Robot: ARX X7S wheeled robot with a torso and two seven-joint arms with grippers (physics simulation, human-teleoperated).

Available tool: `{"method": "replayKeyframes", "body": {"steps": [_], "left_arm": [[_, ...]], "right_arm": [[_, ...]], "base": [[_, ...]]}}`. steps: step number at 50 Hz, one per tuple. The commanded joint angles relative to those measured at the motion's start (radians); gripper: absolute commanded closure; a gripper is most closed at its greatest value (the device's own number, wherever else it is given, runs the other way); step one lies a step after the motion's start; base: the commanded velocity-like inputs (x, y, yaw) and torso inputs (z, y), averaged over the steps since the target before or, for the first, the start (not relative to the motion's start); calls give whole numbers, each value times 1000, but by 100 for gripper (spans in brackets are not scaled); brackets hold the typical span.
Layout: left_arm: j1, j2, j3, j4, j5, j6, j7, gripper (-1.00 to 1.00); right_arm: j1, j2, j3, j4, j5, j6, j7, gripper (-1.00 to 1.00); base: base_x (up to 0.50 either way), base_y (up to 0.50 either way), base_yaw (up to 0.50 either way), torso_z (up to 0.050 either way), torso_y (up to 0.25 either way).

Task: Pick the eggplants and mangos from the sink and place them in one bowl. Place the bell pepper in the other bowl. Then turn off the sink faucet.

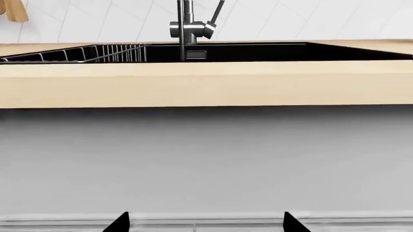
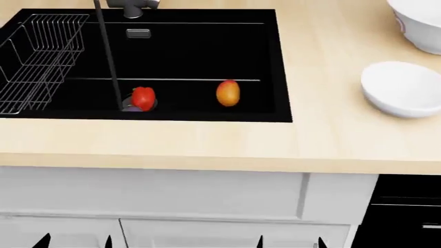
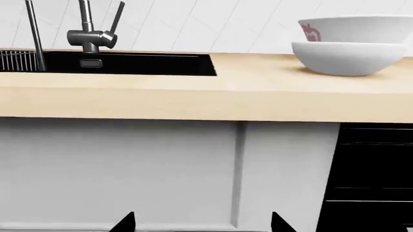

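Observation:
In the head view a red bell pepper (image 2: 142, 96) and an orange-yellow mango (image 2: 228, 93) lie apart on the floor of the black sink (image 2: 206, 51). A greyish-purple patch sits under the pepper; I cannot tell if it is the eggplant. The faucet (image 2: 131, 4) (image 1: 187, 29) (image 3: 90, 35) stands behind the sink, its dark spout tube reaching over the pepper. The smaller bowl (image 2: 403, 89) (image 3: 348, 58) and the larger bowl (image 2: 422, 20) (image 3: 361, 24) stand on the counter to the right. My left gripper (image 2: 74, 242) (image 1: 206, 223) and right gripper (image 2: 290, 243) (image 3: 202, 223) hang open and empty, low before the cabinet front.
A wire dish rack (image 2: 40, 57) (image 1: 96, 52) fills the sink's left side. The wooden counter edge (image 2: 206, 155) overhangs grey cabinet doors (image 2: 172, 196). A black appliance front (image 2: 406, 212) (image 3: 374, 174) is at lower right. A wooden item (image 1: 13, 10) hangs on the tiled wall.

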Motion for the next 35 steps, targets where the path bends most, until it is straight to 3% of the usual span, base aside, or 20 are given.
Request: {"method": "replayKeyframes", "body": {"steps": [1, 29, 35], "left_arm": [[-4, -16, 17, -5, -16, -11, -13, -100], [-4, -46, 54, -2, -43, 0, -37, -100], [1, -51, 56, 1, -53, 31, -37, -100]], "right_arm": [[2, 15, -22, -4, -2, 10, 25, -100], [4, 40, -48, -4, 16, 4, 76, -100], [3, 44, -55, -6, 19, 8, 85, -100]], "base": [[20, 230, 0, 0, 0], [162, 131, 0, 0, 0], [0, 0, 0, 48, 0]]}}
